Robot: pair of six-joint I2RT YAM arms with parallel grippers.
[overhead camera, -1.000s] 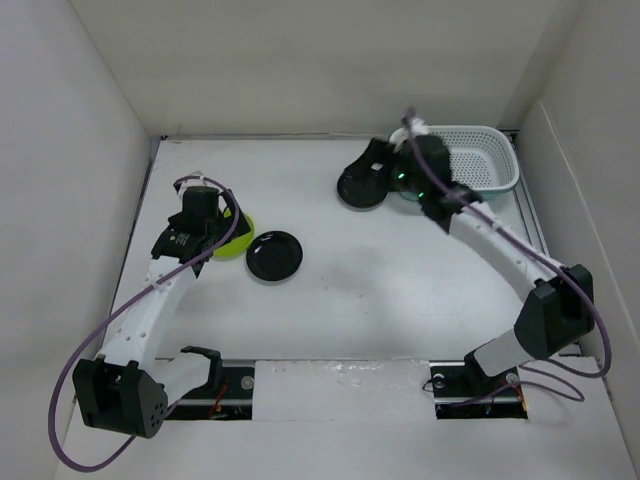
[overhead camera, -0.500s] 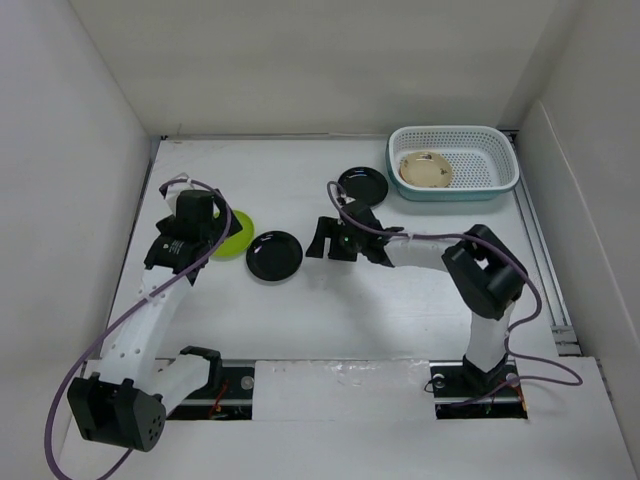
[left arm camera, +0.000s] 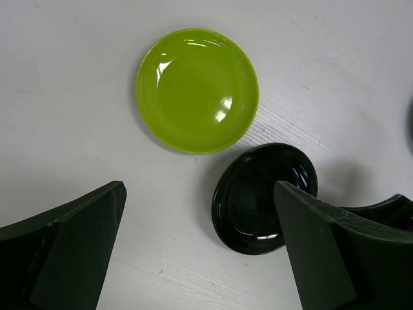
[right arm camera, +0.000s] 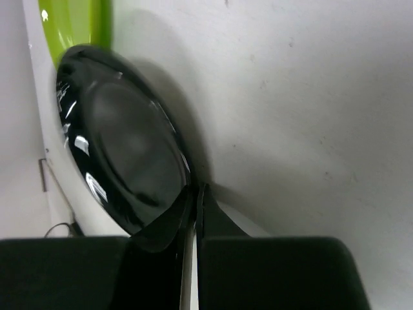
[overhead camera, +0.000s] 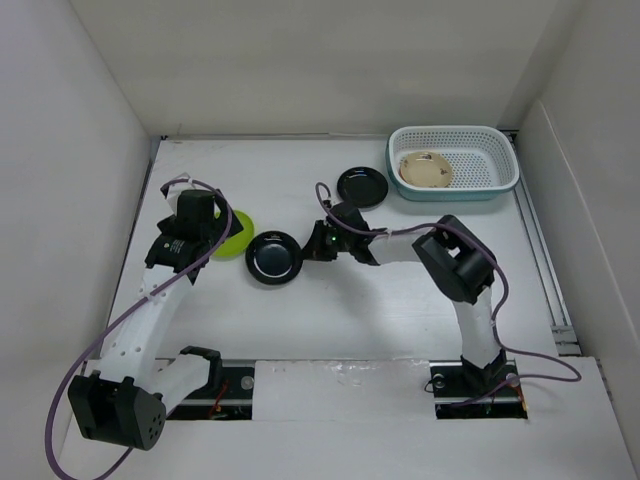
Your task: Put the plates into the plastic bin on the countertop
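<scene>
My right gripper (right arm camera: 195, 194) was pinched nearly shut on the rim of a black plate (right arm camera: 122, 148). That plate lay mid-countertop (overhead camera: 380, 310), just beside a lime-green plate (left arm camera: 197, 90). My left gripper (left arm camera: 199, 187) hung wide open above the lime-green plate w/ nothing in it. The white bin (overhead camera: 455, 130) sat at the far right corner, well apart, w/ one cream plate (overhead camera: 425, 168) inside. A 2nd black plate (overhead camera: 362, 186) lay near the bin's left end. Step, as I judged it: grasping the black plate. Next move called for a lift w/o the thin rim slipping, then a carry over the bin's wall and a release.
</scene>
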